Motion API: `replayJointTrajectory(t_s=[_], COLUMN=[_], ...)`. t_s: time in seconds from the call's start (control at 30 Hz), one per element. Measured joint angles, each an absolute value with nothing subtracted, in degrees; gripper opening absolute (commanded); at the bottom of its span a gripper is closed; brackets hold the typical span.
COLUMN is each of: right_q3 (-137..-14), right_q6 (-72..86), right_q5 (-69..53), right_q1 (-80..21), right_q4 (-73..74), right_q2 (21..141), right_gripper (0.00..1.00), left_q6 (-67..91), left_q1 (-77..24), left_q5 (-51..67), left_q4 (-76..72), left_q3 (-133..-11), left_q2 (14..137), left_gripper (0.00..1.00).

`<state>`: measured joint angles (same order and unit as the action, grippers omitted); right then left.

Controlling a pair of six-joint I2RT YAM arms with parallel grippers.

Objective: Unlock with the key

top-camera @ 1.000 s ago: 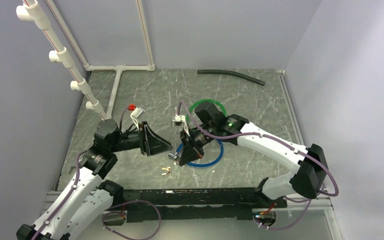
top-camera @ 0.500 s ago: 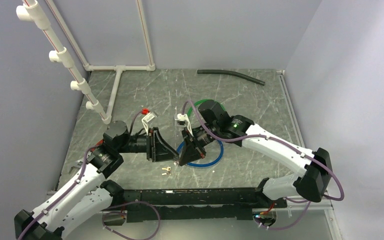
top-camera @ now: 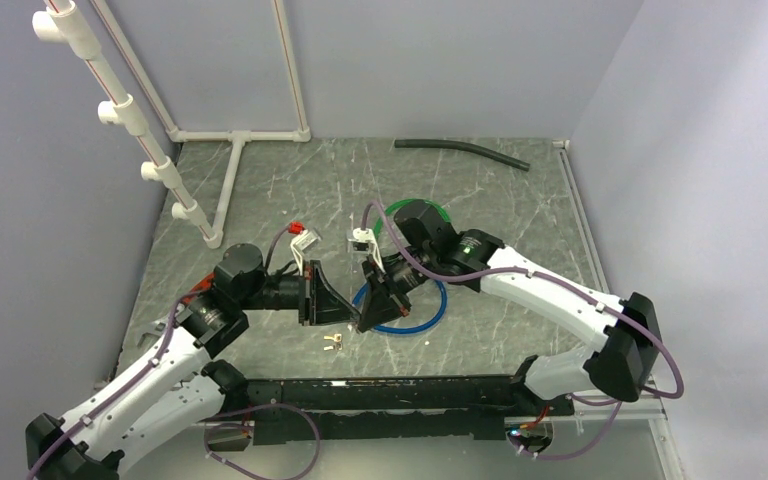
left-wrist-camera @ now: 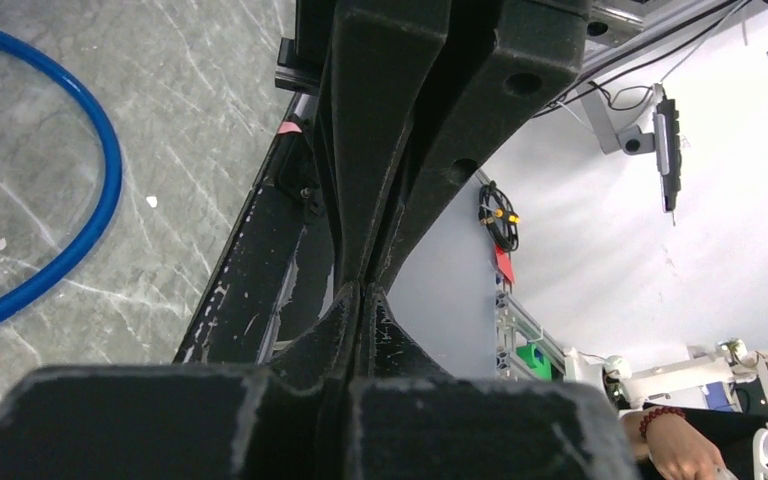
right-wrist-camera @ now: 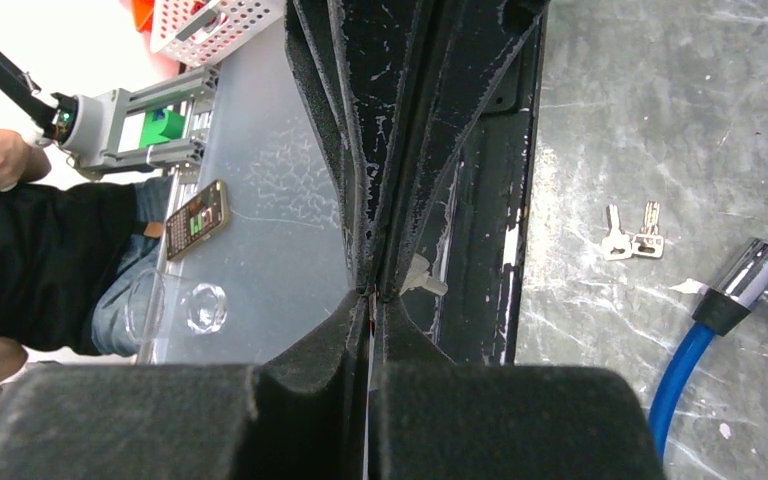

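Note:
Two small silver keys (top-camera: 332,342) lie on the grey table just in front of both grippers; they also show in the right wrist view (right-wrist-camera: 632,232). The blue cable lock (top-camera: 407,322) lies in a loop, and its silver cylinder end (right-wrist-camera: 755,272) shows near the keys. My left gripper (top-camera: 345,311) is shut on another small key, pointing right, just above the keys. My right gripper (top-camera: 363,323) is shut, pointing down-left, almost touching the left one. In the left wrist view the left gripper (left-wrist-camera: 362,290) has its jaws pressed together beside the blue cable (left-wrist-camera: 95,200). The right gripper (right-wrist-camera: 372,295) holds that same key at its fingertips.
A green cable loop (top-camera: 415,212) lies behind the right arm. A black hose (top-camera: 465,152) lies at the back. White pipes (top-camera: 230,185) stand at the back left. A black rail (top-camera: 380,385) runs along the table's near edge.
My left arm has moved right and slightly forward, bringing its shut gripper up beside the right gripper above the keys. The right gripper has shifted only slightly.

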<state>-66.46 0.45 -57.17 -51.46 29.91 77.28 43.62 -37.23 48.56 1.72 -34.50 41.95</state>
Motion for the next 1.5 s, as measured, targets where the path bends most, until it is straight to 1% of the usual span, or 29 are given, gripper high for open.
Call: replayJointTrajectory(t_s=[0.13,0.17,0.2,0.27,0.3,0.33,0.43,0.53,0.57,0.73,0.87,1.0,1.2,1.27,1.37,1.4,1.5], right_q3=[-66.5,-66.5,-66.5,-66.5,-66.5,-66.6,-66.7,-66.9,-67.0,-67.3,-67.0,-66.9,-66.8,-66.8,-66.8,-66.8,-66.8], right_q6=[1.1,1.7,2.1,3.9,4.7,5.5,7.2,8.6,9.1,9.9,11.2,12.2,13.6,14.0,14.2,14.3,14.7], right_q5=[-57.6,-57.6,-57.6,-57.6,-57.6,-57.6,-58.0,-58.8,-59.2,-60.1,-59.3,-58.5,-56.8,-56.3,-55.5,-55.2,-54.5], right_q1=[-51.5,-51.4,-51.4,-51.2,-51.0,-50.8,-50.1,-49.9,-49.9,-50.0,-50.0,-49.9,-49.8,-49.8,-49.7,-49.6,-49.4], right_q4=[29.7,29.6,29.5,29.2,28.7,28.3,26.4,24.2,23.3,20.1,17.4,15.2,13.7,13.6,13.6,13.7,13.9], right_q2=[78.2,78.4,78.5,79.0,79.4,79.7,80.9,81.1,81.1,80.8,79.7,78.6,78.7,78.7,79.0,79.2,79.8], right_gripper=[0.0,0.04,0.12,0.24,0.32,0.34,0.36,0.44,0.45,0.46,0.45,0.42,0.31,0.25,0.05,0.0,0.0], left_q6=[42.5,42.4,42.3,41.7,41.4,41.2,40.8,40.2,40.1,40.1,41.0,42.3,43.5,43.8,44.2,44.2,44.4], left_q1=[-37.5,-37.5,-37.5,-37.6,-37.6,-37.7,-37.9,-38.0,-38.1,-38.1,-38.3,-38.3,-38.3,-38.3,-38.3,-38.3,-38.3], left_q5=[47.4,47.2,46.9,45.9,44.8,43.9,40.8,36.8,35.6,29.7,25.8,22.6,20.8,20.6,20.6,20.6,20.4], left_q4=[4.1,4.5,5.0,6.0,7.0,7.6,9.6,11.4,12.0,14.2,14.9,14.9,14.8,14.5,14.1,14.0,14.0], left_q3=[-35.0,-35.1,-35.2,-35.5,-35.7,-35.8,-36.3,-36.5,-36.5,-36.7,-36.7,-36.7,-36.5,-36.5,-36.1,-36.0,-35.8], left_q2=[41.7,41.8,41.8,41.5,41.1,40.8,38.7,36.4,35.9,33.5,30.5,27.8,27.1,27.3,27.4,27.4,27.2], left_gripper=[0.0,0.0,0.0,0.0,0.0,0.0,0.0,0.0,0.0,0.0,0.0,0.0,0.0,0.0,0.0,0.0,0.0])
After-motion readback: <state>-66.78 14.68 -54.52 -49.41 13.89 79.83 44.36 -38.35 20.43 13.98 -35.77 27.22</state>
